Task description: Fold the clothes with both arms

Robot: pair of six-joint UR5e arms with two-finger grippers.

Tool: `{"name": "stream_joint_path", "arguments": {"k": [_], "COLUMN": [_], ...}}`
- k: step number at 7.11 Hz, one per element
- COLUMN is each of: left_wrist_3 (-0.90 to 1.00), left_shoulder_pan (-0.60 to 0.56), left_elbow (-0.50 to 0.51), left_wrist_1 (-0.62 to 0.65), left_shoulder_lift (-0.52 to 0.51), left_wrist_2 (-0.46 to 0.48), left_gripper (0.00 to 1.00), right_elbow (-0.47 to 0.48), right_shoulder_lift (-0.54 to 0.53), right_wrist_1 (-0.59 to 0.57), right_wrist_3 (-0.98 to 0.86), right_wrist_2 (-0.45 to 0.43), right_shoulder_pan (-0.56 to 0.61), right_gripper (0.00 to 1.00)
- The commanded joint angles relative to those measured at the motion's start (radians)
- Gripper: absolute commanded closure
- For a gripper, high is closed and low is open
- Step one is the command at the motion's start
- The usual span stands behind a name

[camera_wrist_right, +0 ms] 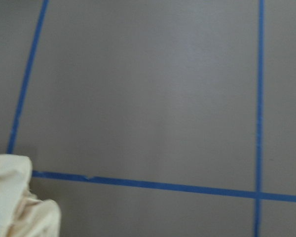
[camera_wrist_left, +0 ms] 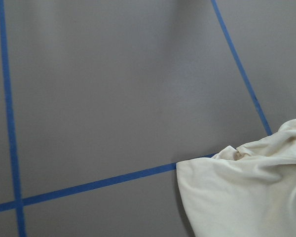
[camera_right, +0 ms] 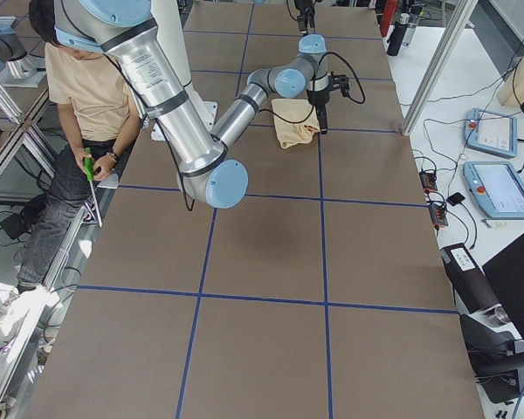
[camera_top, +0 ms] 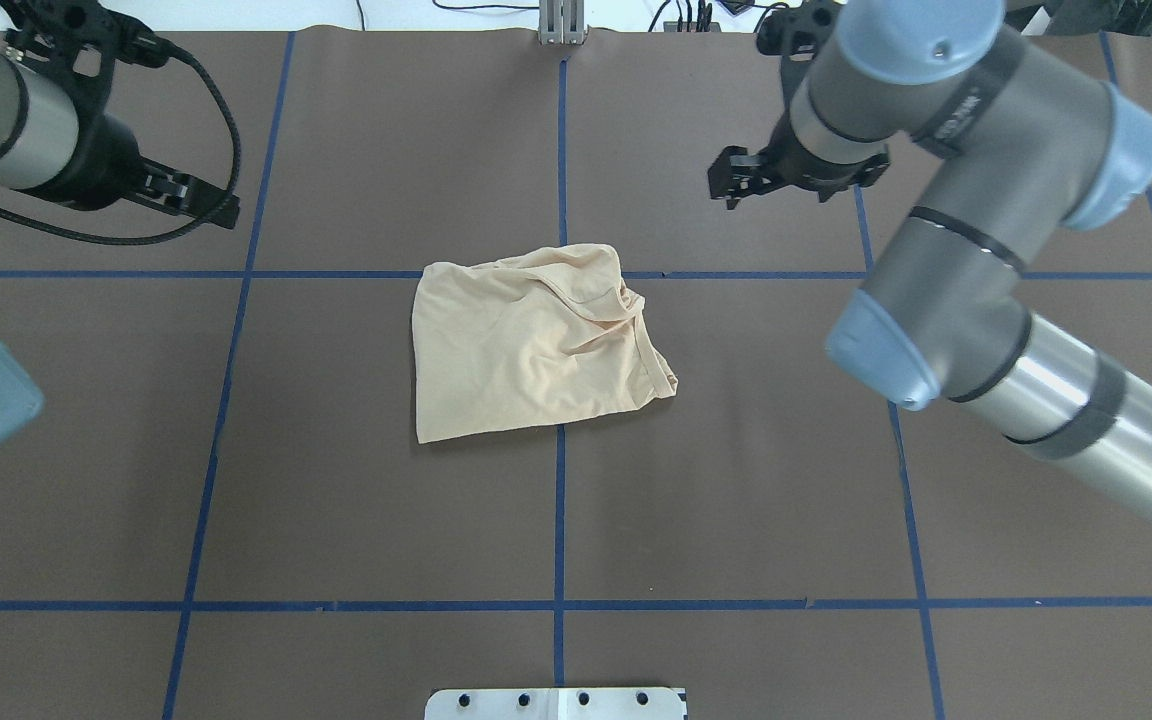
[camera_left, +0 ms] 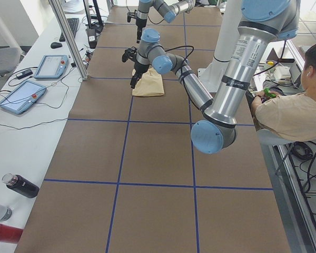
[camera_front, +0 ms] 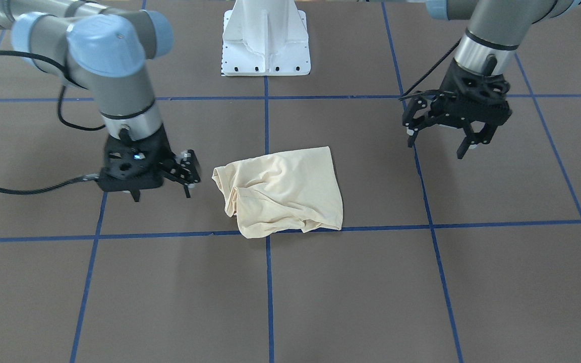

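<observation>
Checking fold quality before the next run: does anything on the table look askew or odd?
The shirt lies in a lopsided bundle: its edge nearest the right gripper is bunched and rumpled, and its outline sits skewed to the blue tape lines. Nothing else stands out.

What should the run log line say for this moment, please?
shirt: folded bundle, lying free on table | left gripper: open, empty, apart from shirt | right gripper: open, empty, beside shirt, not touching
</observation>
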Motion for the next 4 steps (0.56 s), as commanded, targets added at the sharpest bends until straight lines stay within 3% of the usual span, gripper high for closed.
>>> {"name": "stream_joint_path", "arguments": {"k": [1,3,4], "left_wrist_3": [0.431,0.752,0.830], "left_shoulder_pan": [-0.258,-0.480,-0.570], "left_elbow": [-0.014,0.079,0.146], "left_wrist_1": [0.039,0.039,0.030], "left_shoulder_lift": [0.132,0.184,0.221], "left_wrist_2": [-0.081,-0.094,-0.121], "left_gripper": [0.00,0.00,0.00], "right_elbow": [0.224,0.198,0.129], "right_shoulder_lift": [-0.296,-0.494,-0.575], "right_wrist_1": [-0.100,-0.099,-0.097], "right_wrist_3": [-0.354,-0.788,-0.986], "right_wrist_2": [0.139,0.242,0.306], "right_shoulder_pan": [0.209,0.474,0.603], "right_gripper": [0.00,0.00,0.00]}}
